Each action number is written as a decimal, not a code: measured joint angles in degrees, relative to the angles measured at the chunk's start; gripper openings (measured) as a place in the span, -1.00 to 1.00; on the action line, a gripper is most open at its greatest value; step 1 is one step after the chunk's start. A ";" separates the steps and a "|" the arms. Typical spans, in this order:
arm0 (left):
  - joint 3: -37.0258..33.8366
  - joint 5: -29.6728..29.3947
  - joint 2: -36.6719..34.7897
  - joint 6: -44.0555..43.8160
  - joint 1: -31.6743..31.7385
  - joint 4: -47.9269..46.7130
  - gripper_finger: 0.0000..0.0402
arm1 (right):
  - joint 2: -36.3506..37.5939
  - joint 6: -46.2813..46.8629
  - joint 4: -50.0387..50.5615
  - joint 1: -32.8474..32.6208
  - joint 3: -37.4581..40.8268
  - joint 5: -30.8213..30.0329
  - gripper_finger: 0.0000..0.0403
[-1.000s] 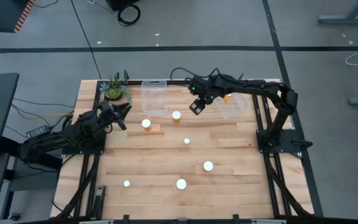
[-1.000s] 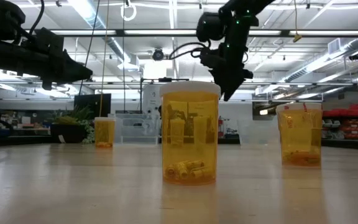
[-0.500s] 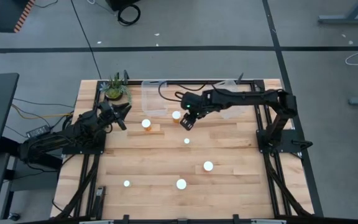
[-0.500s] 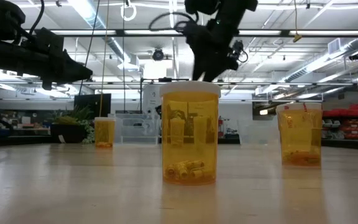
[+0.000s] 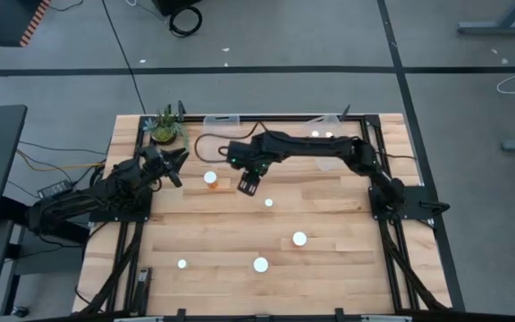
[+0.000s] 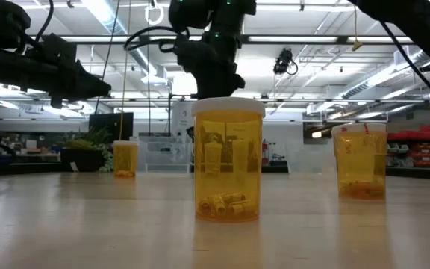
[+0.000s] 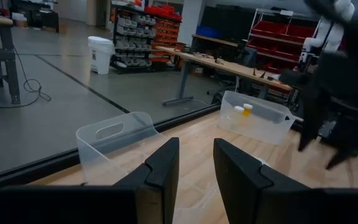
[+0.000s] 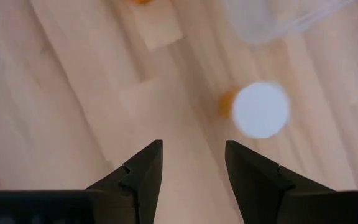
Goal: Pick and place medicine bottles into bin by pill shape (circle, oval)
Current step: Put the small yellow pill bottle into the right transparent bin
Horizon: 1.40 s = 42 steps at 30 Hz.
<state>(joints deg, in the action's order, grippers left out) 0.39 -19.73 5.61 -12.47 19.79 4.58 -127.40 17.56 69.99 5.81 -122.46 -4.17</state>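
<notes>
Several orange vials with white caps stand upright on the wooden table: one near the left arm (image 5: 210,178), one mid-table (image 5: 268,202), and others nearer the front (image 5: 299,239) (image 5: 260,264) (image 5: 182,264). My right gripper (image 5: 247,184) hovers open above the table, just right of the first vial. Its wrist view shows a white-capped vial (image 8: 261,109) beside its fingers, not between them. My arm hides this vial in the high view. My left gripper (image 5: 175,161) waits open and empty at the far left. Two vials (image 7: 243,110) lie in the right bin.
Two clear plastic bins stand at the far edge: the left one (image 5: 222,125) partly under my right arm, the right one (image 5: 333,143). A potted plant (image 5: 166,127) stands at the far left corner. In the low view a large vial (image 6: 228,161) stands close in front.
My right gripper has swept from beside the right bin toward the table's left edge and slightly nearer, passing over the vial by the left bin. It now hangs close to the vial near the left arm. The vials have not moved.
</notes>
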 joint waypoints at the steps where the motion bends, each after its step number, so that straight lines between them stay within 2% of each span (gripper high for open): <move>1: 0.02 -0.01 0.00 0.00 0.00 0.00 -0.47 | -0.50 -0.04 0.58 -0.51 -0.12 0.06 -0.10; 13: 0.01 0.00 0.00 0.00 0.00 -0.02 -0.47 | -1.29 -3.53 1.12 -6.81 0.74 -0.11 -0.10; 20: 0.00 0.00 0.00 0.00 0.00 -0.02 -0.47 | -1.99 -4.98 0.69 -8.05 4.78 -0.04 -0.08; 31: 0.02 0.00 0.00 0.00 0.00 0.16 -0.47 | -1.99 -4.58 -2.48 -8.40 12.47 -0.03 0.24; 36: 0.02 0.00 0.00 0.00 0.00 0.17 -0.47 | -1.96 -4.41 -4.35 -8.62 15.47 -0.06 0.21; 42: 0.02 -0.01 0.00 0.00 0.00 0.17 -0.47 | -1.96 -3.90 -4.40 -8.57 16.99 -0.06 0.07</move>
<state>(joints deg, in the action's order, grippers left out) 0.40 -19.74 5.61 -12.47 19.79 4.75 -129.36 13.66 65.59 -2.75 -105.47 -4.23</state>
